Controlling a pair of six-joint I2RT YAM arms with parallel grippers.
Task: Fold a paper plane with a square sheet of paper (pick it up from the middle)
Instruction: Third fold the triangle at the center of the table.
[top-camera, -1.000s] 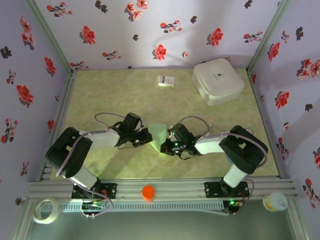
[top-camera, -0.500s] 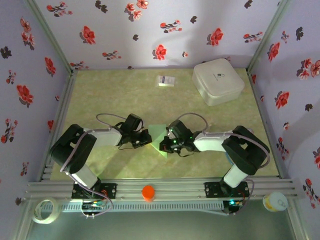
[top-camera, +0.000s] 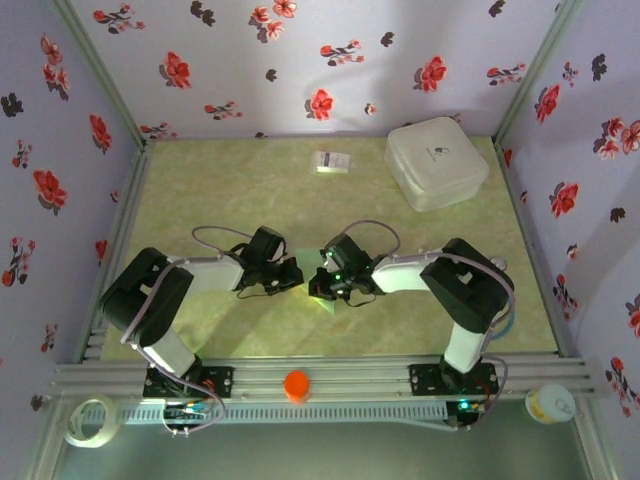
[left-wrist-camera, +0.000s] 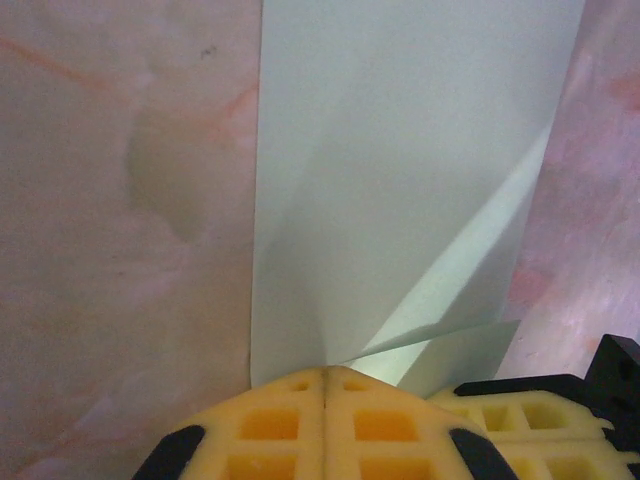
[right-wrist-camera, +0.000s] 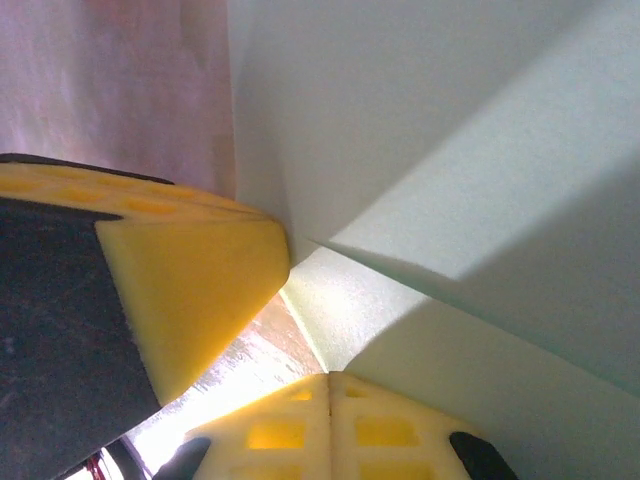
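Observation:
The square sheet of paper (top-camera: 307, 263) lies flat on the table's near middle, pale mint green, partly folded with diagonal flaps (left-wrist-camera: 470, 290). My left gripper (top-camera: 292, 277) is shut, its yellow tips (left-wrist-camera: 325, 375) pressing on the sheet's left edge. From the right, my right gripper (top-camera: 322, 283) is shut too, its tips (right-wrist-camera: 328, 378) resting at a folded corner (right-wrist-camera: 350, 310). The two grippers nearly touch: the right one's yellow pad (left-wrist-camera: 530, 420) shows in the left wrist view, and the left one's pad (right-wrist-camera: 190, 290) in the right wrist view. The arms cover much of the sheet from above.
A white rounded box (top-camera: 437, 163) stands at the back right, with a small white printed card (top-camera: 332, 162) to its left. An orange knob (top-camera: 295, 385) sits on the front rail, a tape roll (top-camera: 88, 420) and a cup (top-camera: 550, 403) outside it. Floral walls enclose the table.
My right gripper has slid left across the paper toward the left gripper and now covers more of the sheet. The left gripper has hardly moved.

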